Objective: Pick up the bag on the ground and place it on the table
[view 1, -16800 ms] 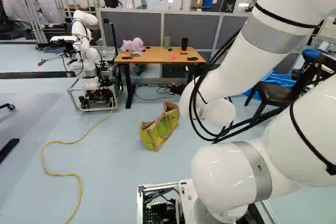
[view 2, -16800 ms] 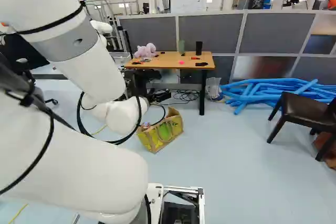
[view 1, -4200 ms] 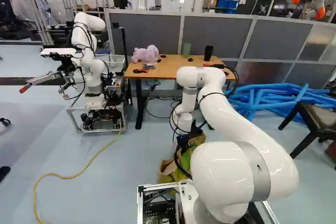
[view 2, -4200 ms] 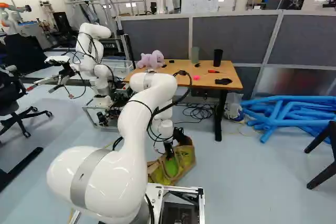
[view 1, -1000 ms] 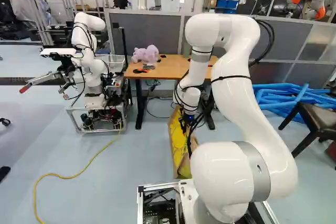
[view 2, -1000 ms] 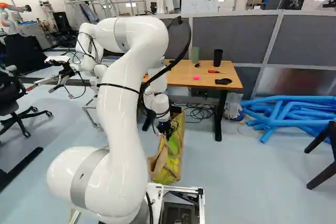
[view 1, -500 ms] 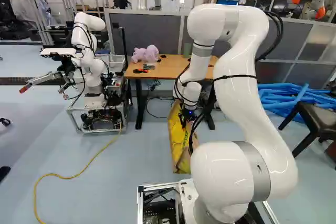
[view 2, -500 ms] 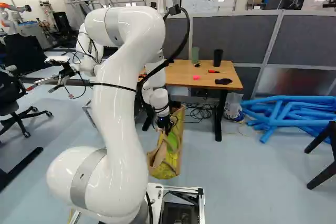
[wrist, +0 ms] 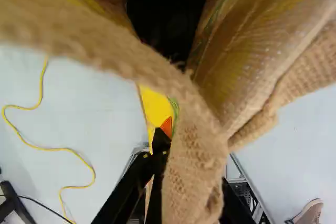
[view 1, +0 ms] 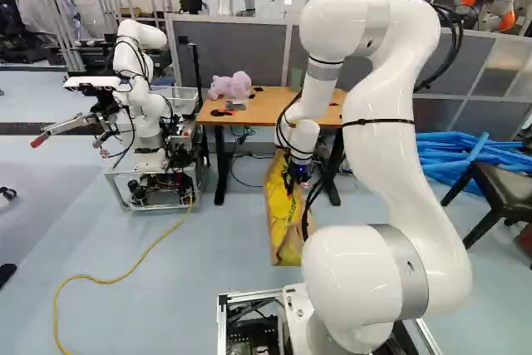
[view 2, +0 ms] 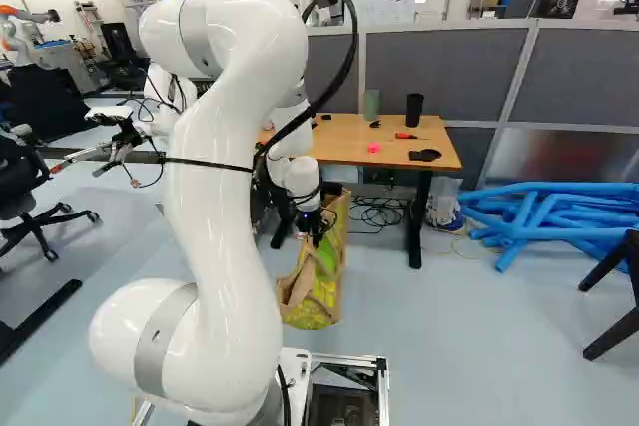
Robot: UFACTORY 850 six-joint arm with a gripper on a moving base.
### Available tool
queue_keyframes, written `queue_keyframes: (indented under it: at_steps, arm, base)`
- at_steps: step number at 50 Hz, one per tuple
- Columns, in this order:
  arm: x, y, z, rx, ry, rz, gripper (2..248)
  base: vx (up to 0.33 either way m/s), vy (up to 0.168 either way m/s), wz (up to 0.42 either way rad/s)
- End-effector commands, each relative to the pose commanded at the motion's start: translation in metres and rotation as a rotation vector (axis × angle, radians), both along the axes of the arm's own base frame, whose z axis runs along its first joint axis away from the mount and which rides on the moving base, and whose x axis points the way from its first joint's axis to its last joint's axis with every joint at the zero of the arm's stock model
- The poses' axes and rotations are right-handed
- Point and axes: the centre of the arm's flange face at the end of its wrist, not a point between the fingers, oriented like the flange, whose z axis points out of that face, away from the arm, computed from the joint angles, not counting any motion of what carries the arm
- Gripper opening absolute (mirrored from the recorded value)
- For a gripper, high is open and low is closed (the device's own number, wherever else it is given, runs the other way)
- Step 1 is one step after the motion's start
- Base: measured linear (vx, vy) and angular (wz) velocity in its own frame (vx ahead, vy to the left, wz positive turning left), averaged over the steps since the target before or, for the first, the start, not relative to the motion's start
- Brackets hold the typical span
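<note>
My gripper (view 1: pixel 295 179) is at the upper part of the yellow-and-tan bag (view 1: pixel 284 218), in front of the table (view 1: pixel 270 110). From the right base view, the gripper (view 2: pixel 318 226) is lower than the tabletop and the bag (view 2: pixel 318 291) hangs long below it. In the wrist view a tan strap of the bag (wrist: pixel 191 161) runs between the black fingers of the gripper (wrist: pixel 184 195), which is shut on it. The strap and cloth hide much of the fingers and their pads.
Another robot (view 1: pixel 145 97) stands left of the table. On the tabletop are a pink plush toy (view 1: pixel 230 86), a green cylinder (view 2: pixel 370 104), a black cup (view 2: pixel 413 109) and small items. Blue tubes (view 2: pixel 544 216) and a dark chair (view 1: pixel 499 193) are to the right. A yellow cable (view 1: pixel 125 276) crosses the floor.
Since the oldest frames the base has moved nearer the table. My arm has reached down, taken hold of the bag and risen; the bag has stretched tall and moved up with the gripper.
</note>
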Motion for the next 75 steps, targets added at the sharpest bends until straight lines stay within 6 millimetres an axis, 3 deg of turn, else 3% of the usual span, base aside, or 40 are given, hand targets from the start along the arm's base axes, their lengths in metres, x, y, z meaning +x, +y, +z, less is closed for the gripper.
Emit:
queue_keyframes:
  at_steps: [75]
  arm:
    - [0.029,0.010,0.109,0.046,-0.082,0.031,21]
  base:
    - [0.000,0.000,0.000]
